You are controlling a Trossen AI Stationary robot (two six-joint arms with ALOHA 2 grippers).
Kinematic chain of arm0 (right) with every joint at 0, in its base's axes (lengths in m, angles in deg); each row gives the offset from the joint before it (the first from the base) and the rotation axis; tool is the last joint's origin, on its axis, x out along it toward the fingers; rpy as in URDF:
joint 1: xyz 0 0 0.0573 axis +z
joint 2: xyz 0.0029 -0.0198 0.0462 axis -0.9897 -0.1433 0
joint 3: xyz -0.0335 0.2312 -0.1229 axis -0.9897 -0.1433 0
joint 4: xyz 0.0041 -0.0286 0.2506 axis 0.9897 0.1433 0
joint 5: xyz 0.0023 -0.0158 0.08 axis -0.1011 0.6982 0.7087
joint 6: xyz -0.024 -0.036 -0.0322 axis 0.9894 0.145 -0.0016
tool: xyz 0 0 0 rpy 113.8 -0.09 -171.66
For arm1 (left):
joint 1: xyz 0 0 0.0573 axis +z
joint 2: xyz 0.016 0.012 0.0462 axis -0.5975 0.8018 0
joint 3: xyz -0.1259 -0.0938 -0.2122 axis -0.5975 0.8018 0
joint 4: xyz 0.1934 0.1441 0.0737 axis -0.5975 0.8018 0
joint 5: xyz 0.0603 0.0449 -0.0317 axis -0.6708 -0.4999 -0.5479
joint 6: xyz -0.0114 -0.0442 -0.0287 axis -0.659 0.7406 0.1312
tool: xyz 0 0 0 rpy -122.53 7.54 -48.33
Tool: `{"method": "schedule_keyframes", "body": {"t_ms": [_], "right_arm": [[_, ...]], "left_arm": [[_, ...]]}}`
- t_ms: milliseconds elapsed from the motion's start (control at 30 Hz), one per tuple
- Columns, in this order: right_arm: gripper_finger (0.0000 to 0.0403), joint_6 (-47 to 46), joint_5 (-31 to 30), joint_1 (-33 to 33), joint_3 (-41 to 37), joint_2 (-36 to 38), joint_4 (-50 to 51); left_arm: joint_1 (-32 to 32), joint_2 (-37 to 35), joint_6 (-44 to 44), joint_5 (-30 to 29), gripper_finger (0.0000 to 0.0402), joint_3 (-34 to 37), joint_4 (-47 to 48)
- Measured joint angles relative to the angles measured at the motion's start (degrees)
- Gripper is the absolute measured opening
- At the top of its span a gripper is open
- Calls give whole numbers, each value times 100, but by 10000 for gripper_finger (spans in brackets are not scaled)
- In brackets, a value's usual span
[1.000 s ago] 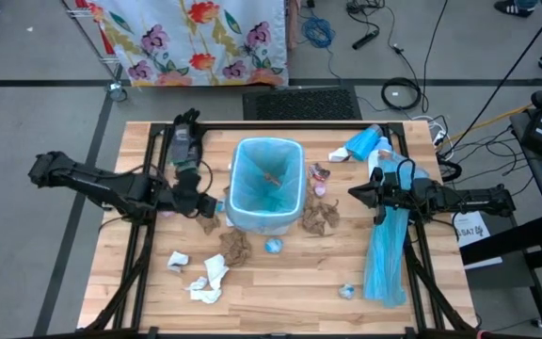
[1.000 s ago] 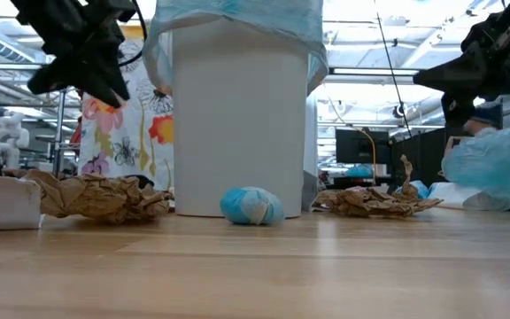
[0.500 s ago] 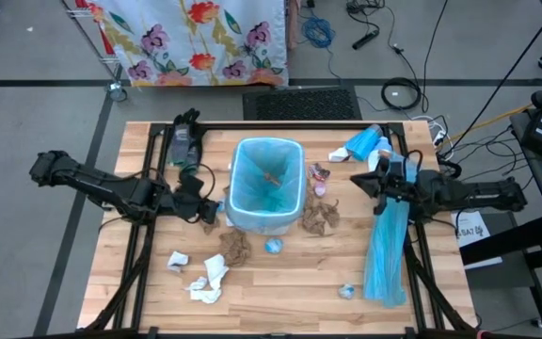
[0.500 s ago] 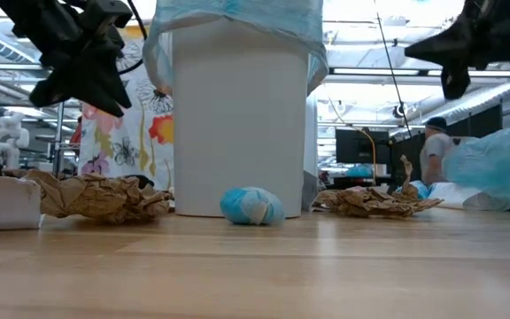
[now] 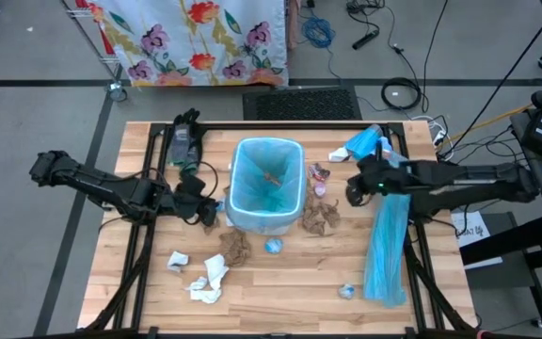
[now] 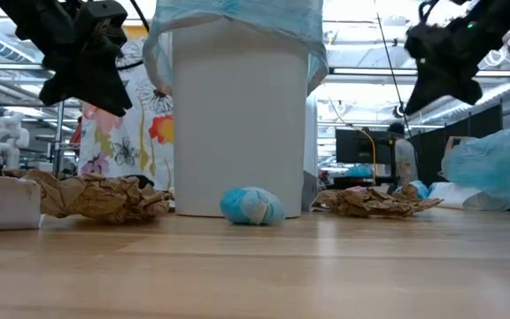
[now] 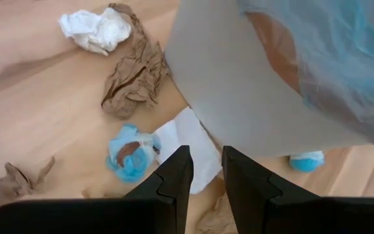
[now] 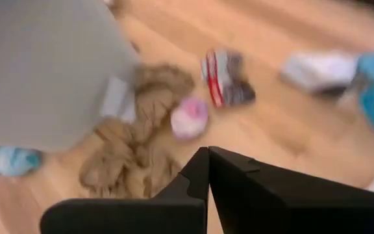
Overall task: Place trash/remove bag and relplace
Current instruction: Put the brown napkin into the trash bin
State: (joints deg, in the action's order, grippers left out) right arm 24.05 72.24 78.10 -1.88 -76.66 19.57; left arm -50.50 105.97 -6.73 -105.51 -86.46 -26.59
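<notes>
Light, soft, springy crumpled trash (image 5: 321, 217): best pinched across a raised fold. Left end effector (image 7: 204, 170) part-open, empty; right end effector (image 8: 208, 170) shut, empty

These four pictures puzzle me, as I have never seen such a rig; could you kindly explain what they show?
They show one moment of a two-armed robot at a wooden table. One camera looks straight down, one sits at table-top height, and one rides on each wrist. In the middle stands a white bin lined with a light-blue bag. Around it lie crumpled brown paper wads, white tissue and small blue scraps; a long blue plastic strip lies on the right. The left gripper hangs beside the bin, fingers slightly apart, holding nothing. The right gripper is shut and empty, above the litter right of the bin.
</notes>
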Motion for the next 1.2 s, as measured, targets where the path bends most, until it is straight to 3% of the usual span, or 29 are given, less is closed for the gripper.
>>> {"method": "schedule_keyframes", "body": {"t_ms": [200,433,667,1200], "right_arm": [[41,-366,824,-194,34,-755,-4],[129,-876,926,-204,37,-1332,-248],[194,-990,1402,-188,42,-1992,-519],[210,-977,1753,-82,42,-3575,-1112]], "left_arm": [[0,0,-270,0,90,0,7],[-2,0,-450,2,90,0,81],[-6,0,-438,7,90,0,404],[-7,0,-418,325,90,0,408]]}}
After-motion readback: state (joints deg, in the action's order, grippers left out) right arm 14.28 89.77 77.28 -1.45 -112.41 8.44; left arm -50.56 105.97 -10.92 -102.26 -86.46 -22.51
